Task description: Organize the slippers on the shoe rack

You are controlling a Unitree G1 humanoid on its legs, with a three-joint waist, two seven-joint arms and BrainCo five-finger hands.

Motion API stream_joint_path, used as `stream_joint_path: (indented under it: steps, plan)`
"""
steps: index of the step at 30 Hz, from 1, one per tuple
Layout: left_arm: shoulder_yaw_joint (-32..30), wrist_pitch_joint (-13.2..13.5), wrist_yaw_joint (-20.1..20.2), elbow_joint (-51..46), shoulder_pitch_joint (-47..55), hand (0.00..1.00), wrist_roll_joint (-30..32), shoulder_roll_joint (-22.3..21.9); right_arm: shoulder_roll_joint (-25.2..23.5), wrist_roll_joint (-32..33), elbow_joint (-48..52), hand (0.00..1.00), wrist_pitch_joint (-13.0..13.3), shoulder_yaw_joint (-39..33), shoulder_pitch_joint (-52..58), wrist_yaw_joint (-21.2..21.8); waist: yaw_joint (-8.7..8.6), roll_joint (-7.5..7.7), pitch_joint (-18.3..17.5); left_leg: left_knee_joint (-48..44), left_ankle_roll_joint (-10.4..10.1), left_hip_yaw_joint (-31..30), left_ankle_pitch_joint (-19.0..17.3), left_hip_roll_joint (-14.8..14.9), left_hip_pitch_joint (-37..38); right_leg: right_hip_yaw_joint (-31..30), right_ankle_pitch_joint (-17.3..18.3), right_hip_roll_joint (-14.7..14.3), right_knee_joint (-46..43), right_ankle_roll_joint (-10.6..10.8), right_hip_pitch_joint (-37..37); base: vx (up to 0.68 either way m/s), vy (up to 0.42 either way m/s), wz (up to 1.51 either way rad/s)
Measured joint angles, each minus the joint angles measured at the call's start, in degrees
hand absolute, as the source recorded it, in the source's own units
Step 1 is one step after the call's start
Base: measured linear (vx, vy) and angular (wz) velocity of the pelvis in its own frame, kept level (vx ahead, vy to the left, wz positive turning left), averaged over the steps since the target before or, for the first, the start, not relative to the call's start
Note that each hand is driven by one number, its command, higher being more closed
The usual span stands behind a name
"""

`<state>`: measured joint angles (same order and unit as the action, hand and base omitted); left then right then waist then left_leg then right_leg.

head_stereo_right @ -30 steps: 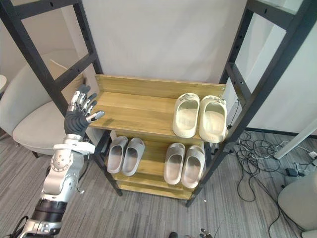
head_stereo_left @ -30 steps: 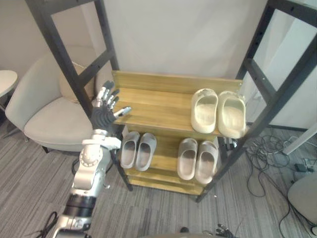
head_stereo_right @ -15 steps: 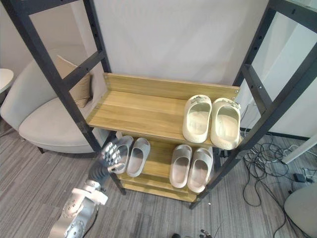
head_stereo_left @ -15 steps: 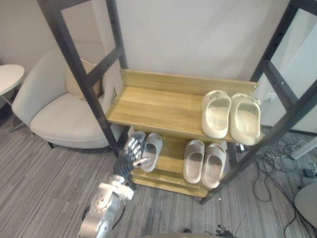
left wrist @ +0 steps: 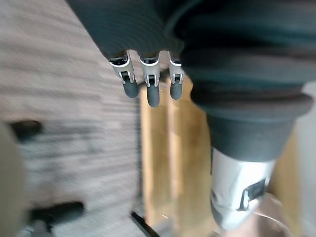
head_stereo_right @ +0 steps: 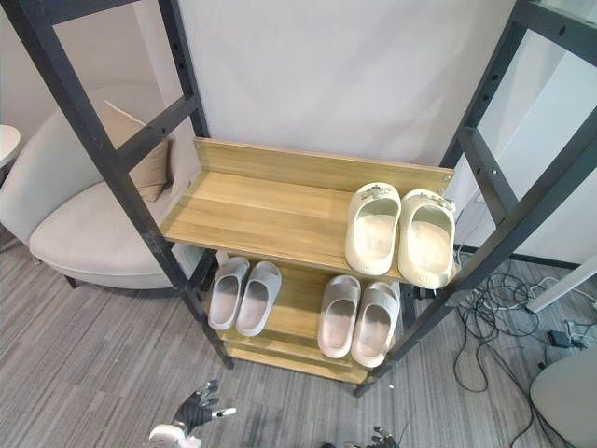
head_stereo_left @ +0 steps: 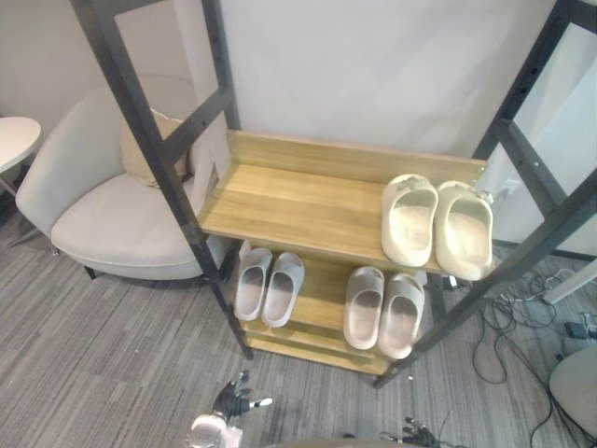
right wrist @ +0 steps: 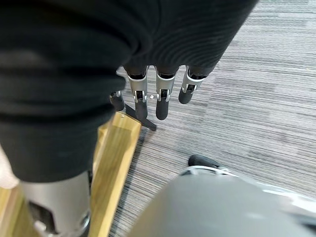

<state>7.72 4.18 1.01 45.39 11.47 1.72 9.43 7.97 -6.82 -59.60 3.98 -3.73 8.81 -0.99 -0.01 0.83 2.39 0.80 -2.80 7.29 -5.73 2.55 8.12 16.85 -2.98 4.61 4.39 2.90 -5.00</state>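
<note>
Both hands hang low by the floor before the rack (head_stereo_left: 145, 121), and both are empty: the left hand (head_stereo_left: 233, 402) has its fingers spread, the right hand (right wrist: 162, 96) has them straight and relaxed. Every pair lies together on a shelf, so I judge the task almost finished. To end well, the hands should keep away from the lower shelf (head_stereo_left: 322, 297), so that nothing is pushed.

The upper shelf (head_stereo_left: 298, 205) holds the cream pair (head_stereo_left: 409, 219) at its right end, with the heels seeming to reach over the front edge. The lower shelf holds the left grey pair (head_stereo_left: 253, 283) and the right grey pair (head_stereo_left: 364, 306).
</note>
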Motion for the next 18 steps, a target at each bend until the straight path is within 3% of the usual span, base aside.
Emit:
stream_joint_path:
  steps: [2,3,5,7,8,10,11,12,13,17,18]
  plan:
    - [-0.05,0.01,-1.16,0.83,-0.54,0.0,0.46,-0.26,0.0,-0.03,-0.01,0.0,-0.03,0.02,-0.19,-0.19,0.04,-0.16,0.23,-0.52,0.12,-0.17,-0.29,0.02,-0.05,0.0,2.72,0.8,-5.39,-0.04,2.16,-0.02,0.006,0.04]
    - [-0.05,0.0,-1.98,1.36,-0.87,0.0,0.45,-0.77,-0.16,-0.03,0.02,0.0,-0.04,0.14,-0.63,-0.36,0.06,0.17,0.99,-2.26,0.38,-0.76,-1.05,-0.32,-0.46,-0.25,6.89,2.7,-14.17,0.19,5.39,-0.04,0.007,0.19]
    - [0.05,-0.03,-2.3,1.44,-1.57,0.0,0.45,-1.34,-0.39,0.11,-0.02,0.0,-0.03,0.36,-0.56,-0.65,-0.32,0.6,1.48,-4.5,0.97,-2.99,-2.06,-1.51,-1.84,-4.36,10.41,4.86,-25.05,0.4,9.65,-0.06,-0.025,0.46]
    - [0.69,0.01,-3.08,1.43,-2.82,0.0,0.53,-1.57,-0.94,0.05,0.02,0.0,-0.11,0.48,-0.39,-1.31,-1.31,1.35,1.64,-6.7,1.16,-7.78,-2.34,-2.69,-3.85,-13.91,11.68,4.55,-31.92,0.25,12.09,-0.07,-0.069,1.33]
    - [0.66,0.07,-3.45,1.42,-3.85,0.0,0.56,-2.15,-1.38,0.05,0.02,0.0,-0.09,0.51,-0.2,-1.45,-1.56,1.97,1.69,-7.71,1.51,-12.12,-2.11,-3.75,-5.62,-21.94,13.12,3.43,-33.07,0.15,11.77,-0.09,-0.108,1.82]
    - [0.46,0.06,-4.06,1.38,-4.24,0.0,0.57,-2.59,-1.4,0.08,0.02,0.0,-0.11,1.25,-0.14,-1.63,-1.41,2.47,1.72,-8.16,0.44,-18.05,-0.97,-5.18,-8.98,-32.84,16.06,1.56,-32.16,0.48,10.95,-0.11,-0.163,1.74]
    - [0.36,0.04,-4.36,1.38,-4.17,0.0,0.72,-2.47,-1.52,0.1,0.08,0.0,-0.12,1.6,-0.17,-1.75,-1.33,2.78,1.67,-8.29,-0.11,-20.15,-0.43,-5.59,-10.39,-34.76,17.43,1.47,-30.79,0.63,10.32,-0.11,-0.207,1.3]
    - [-0.01,0.05,-4.51,1.34,-4.2,0.0,0.81,-2.34,-1.88,0.14,0.14,0.0,-0.12,1.79,-0.19,-1.8,-1.1,3.35,1.71,-8.31,-0.61,-21.11,-0.08,-5.81,-10.99,-35.14,18.36,1.62,-29.56,0.89,9.68,-0.11,-0.264,1.13]
    - [-0.75,0.04,-4.83,1.28,-4.32,0.0,0.98,-1.82,-2.6,0.13,0.24,0.0,-0.18,1.77,-0.19,-1.96,-0.18,4.4,2.29,-8.44,-1.88,-23.08,0.73,-6.31,-12.71,-34.48,21.91,2.57,-25.83,2.42,8.35,-0.1,-0.281,1.24]
    - [-2.21,-0.07,-5.72,1.29,-5.23,0.0,1.19,-4.45,-0.9,0.28,2.7,0.0,-0.55,1.62,-0.91,-2.67,0.21,1.56,4.33,-8.77,-4.76,-27.41,3.85,-2.92,-16.52,-24.96,21.63,-0.09,-25.17,1.04,7.79,-0.08,-0.218,1.19]
    - [-2.28,-0.09,-5.81,1.3,-5.68,0.0,1.16,-5.25,-0.85,0.61,2.77,0.0,-0.52,1.61,-1.54,-3.16,0.05,1.34,4.35,-8.92,-4.18,-24.03,6.0,-2.12,-18.36,-21.39,21.33,0.01,-24.77,0.31,7.6,-0.05,-0.183,1.22]
